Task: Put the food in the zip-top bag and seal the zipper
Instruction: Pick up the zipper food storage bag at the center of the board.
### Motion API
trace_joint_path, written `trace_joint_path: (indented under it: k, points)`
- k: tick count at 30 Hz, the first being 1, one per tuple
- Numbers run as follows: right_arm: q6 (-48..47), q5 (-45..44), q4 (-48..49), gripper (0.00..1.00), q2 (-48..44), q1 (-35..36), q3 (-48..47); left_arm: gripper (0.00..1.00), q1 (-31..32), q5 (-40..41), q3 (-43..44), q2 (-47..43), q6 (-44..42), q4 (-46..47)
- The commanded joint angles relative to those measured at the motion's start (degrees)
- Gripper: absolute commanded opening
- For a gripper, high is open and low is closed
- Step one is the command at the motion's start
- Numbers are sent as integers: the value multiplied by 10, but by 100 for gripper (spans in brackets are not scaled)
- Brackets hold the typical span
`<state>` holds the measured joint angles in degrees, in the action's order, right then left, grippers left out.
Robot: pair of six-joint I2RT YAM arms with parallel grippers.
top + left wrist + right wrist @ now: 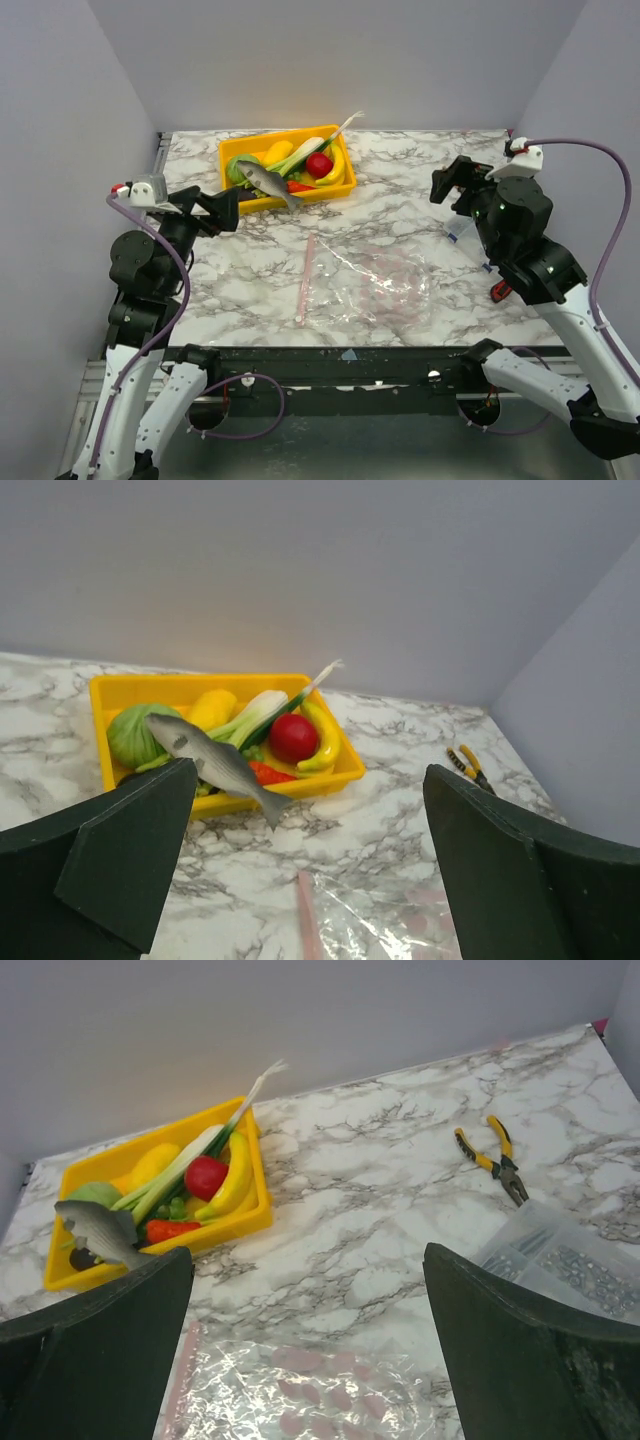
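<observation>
The toy food lies heaped in a yellow tray [232, 152] at the back left: a grey fish [265, 181] over the front rim, red fruit [319, 165], banana [337, 168], cabbage [238, 170], leeks [305, 150]. The clear zip-top bag [365, 283] lies flat mid-table, its pink zipper [305, 278] along its left edge. My left gripper [222, 210] is open and empty, raised left of the tray. My right gripper [450, 185] is open and empty, raised at the right. The fish [210, 761], bag [380, 925] and zipper [306, 915] show in the left wrist view; the bag [300, 1395] shows in the right wrist view.
Yellow-handled pliers [495, 1155] lie at the back right. A smaller clear packet [560, 1255] of small parts lies at the right edge, under my right arm. Grey walls close in the table on three sides.
</observation>
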<state>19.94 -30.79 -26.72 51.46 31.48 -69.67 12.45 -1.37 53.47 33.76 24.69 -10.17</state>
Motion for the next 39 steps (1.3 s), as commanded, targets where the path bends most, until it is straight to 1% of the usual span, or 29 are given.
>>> trace_joint_path:
  k: [1,4,7,11,14,17,19,22,25,28,31,36,38,39]
  points:
    - [18,-30,-40,100,19,-2,-9,98,-2,-29,-29,14,25,-46]
    - [24,-44,-53,100,36,-2,-17,99,-2,-52,-45,26,36,-50]
    - [26,-36,-49,100,41,-2,-10,98,-2,-79,-63,42,50,-51]
    - [24,6,-31,100,37,-2,13,99,-2,-125,-91,73,83,-46]
    - [26,33,-31,100,38,-2,22,99,4,-178,-134,104,119,-15]
    - [24,53,-30,100,36,-2,26,98,26,-210,-162,152,147,14]
    - [25,62,-23,100,33,-3,31,99,49,-205,-175,180,157,26]
    - [55,60,-21,100,32,-2,35,97,75,-206,-198,221,174,65]
    - [68,82,-22,100,39,-2,35,91,85,-215,-218,265,197,108]
    - [61,110,-16,100,42,-2,42,81,95,-229,-230,316,208,160]
    - [59,120,-15,100,42,-3,46,67,97,-241,-237,366,219,201]
    - [56,133,-3,100,33,-2,54,54,98,-237,-250,422,216,267]
    - [57,139,2,100,33,-3,58,45,99,-245,-247,448,214,290]
    - [57,142,3,100,33,-2,59,43,101,-249,-247,462,216,300]
